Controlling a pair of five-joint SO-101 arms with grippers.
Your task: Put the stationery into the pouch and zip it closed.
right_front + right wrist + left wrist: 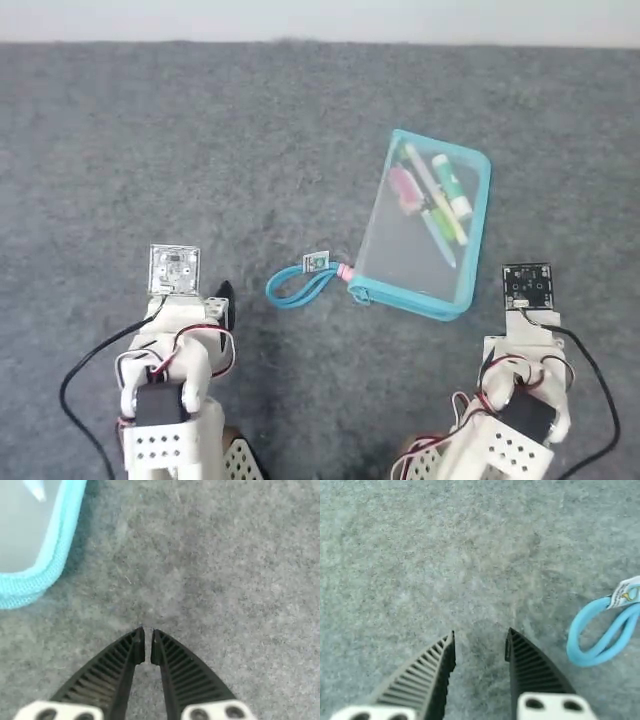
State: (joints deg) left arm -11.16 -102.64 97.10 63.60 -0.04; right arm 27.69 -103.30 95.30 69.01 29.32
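The pouch [400,245] lay flat on the grey felted worktop [150,130], between the two arms and nearer the right one; pens [442,228], a glue stick [452,186] and a pink item [405,187] showed inside through its clear face; a blue wrist strap [297,286] with a small tag [316,262] trailed off the pouch's corner toward the left arm; the pink zip pull [345,271] sat at that same corner; couldn't tell whether the zip was fully run.

Hands: left hand [481,634] was part open and empty, over bare felt just beside the strap; right hand [147,631] had its fingers all but together, holding nothing, just off the pouch's teal edge [62,540].

Handling, my read: pouch light and floppy; clear film slick, likely to slide on a tug; the teal binding and the strap looked the firm bits to pinch; pin one corner, work the pull with the other hand; pull is small and needs a fine pinch; contents loose, could shift if lifted.

Room: open felt all round the pouch; the worktop's far edge [320,42] was well apart from the pouch; the arms were the only crowding.
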